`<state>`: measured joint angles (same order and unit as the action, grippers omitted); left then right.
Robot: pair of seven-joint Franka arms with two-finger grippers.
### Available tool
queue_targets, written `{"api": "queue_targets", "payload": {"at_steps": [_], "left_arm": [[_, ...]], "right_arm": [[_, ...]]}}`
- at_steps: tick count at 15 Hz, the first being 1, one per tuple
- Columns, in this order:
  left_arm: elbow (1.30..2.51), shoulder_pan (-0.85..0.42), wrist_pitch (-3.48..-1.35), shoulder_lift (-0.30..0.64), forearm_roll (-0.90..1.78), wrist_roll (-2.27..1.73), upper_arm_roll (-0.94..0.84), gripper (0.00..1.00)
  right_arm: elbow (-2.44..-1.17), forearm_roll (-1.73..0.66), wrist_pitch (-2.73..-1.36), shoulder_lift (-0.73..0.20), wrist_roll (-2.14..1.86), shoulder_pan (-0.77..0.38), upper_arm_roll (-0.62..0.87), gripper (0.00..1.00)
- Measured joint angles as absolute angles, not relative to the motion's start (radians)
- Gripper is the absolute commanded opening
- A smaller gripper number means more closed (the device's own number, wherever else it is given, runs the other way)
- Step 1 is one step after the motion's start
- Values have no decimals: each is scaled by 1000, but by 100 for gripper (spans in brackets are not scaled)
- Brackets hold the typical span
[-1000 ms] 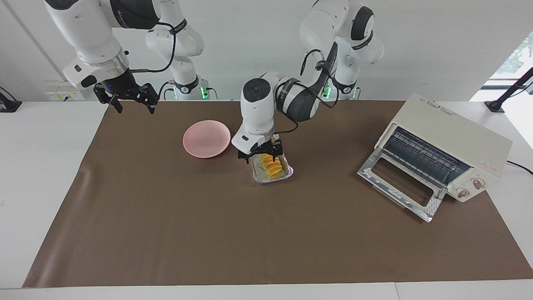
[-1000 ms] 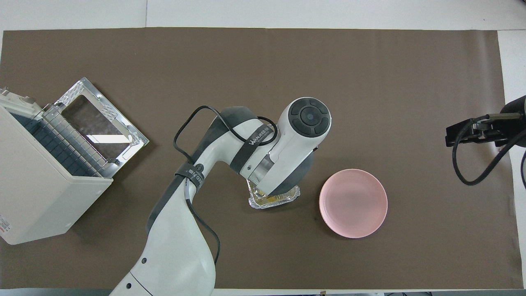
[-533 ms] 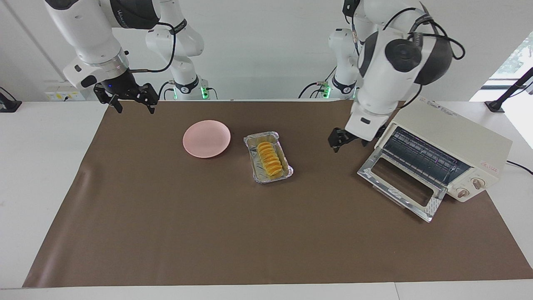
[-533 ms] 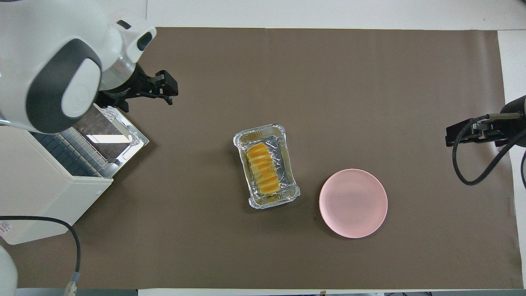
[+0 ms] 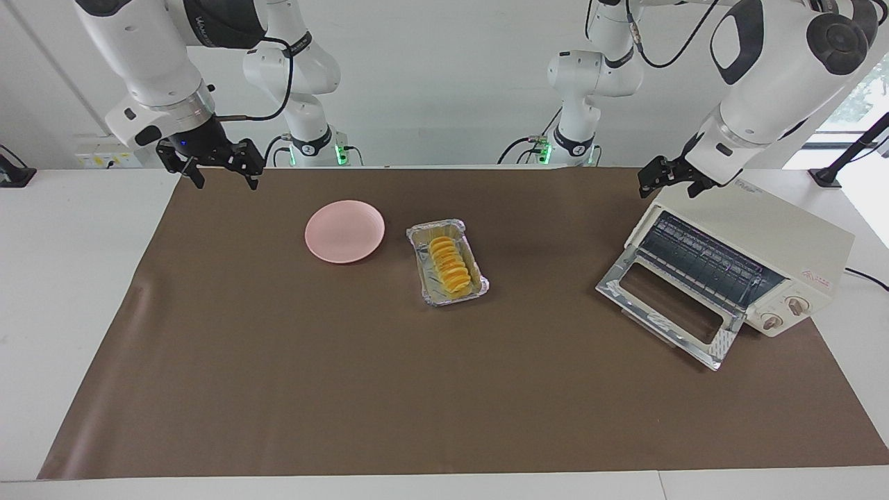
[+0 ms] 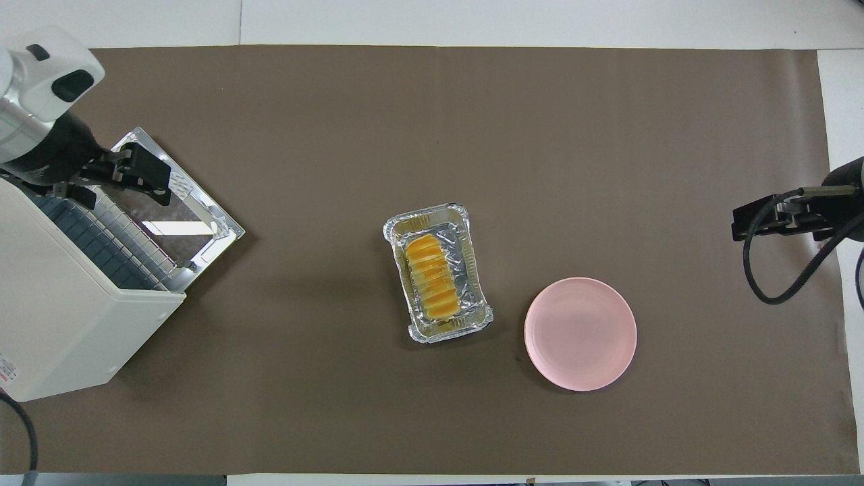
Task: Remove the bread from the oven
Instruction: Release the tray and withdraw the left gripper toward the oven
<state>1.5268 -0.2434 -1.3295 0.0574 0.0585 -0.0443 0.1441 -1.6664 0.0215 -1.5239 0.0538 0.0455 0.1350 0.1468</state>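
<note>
Golden-yellow ridged bread (image 5: 449, 271) lying in a crinkled foil tray (image 5: 479, 286) mid-table, beside a pink plate (image 5: 344, 230), well apart from the cream oven (image 5: 753, 250) with door dropped open. Brown mat (image 5: 417, 389) over white table, pale wall. Right gripper (image 5: 212, 165) waiting up over the mat's side edge, apparently open, empty. Left gripper (image 5: 672, 176) raised over the oven's top corner, fingers hard to read. Overhead alone showing foil creases.
</note>
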Motion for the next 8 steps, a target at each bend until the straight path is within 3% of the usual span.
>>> {"api": "queue_targets", "payload": {"at_steps": [5,8], "left_arm": [[1594,-243,-1381,14,57,-37,134,100],[1598,-243,-1392,14,55,-36,132,100]], "right_arm": [[-1666,21,-1520,54,40,130,156,100],[-1688,19,-1613,55,25,80,165,100]]}}
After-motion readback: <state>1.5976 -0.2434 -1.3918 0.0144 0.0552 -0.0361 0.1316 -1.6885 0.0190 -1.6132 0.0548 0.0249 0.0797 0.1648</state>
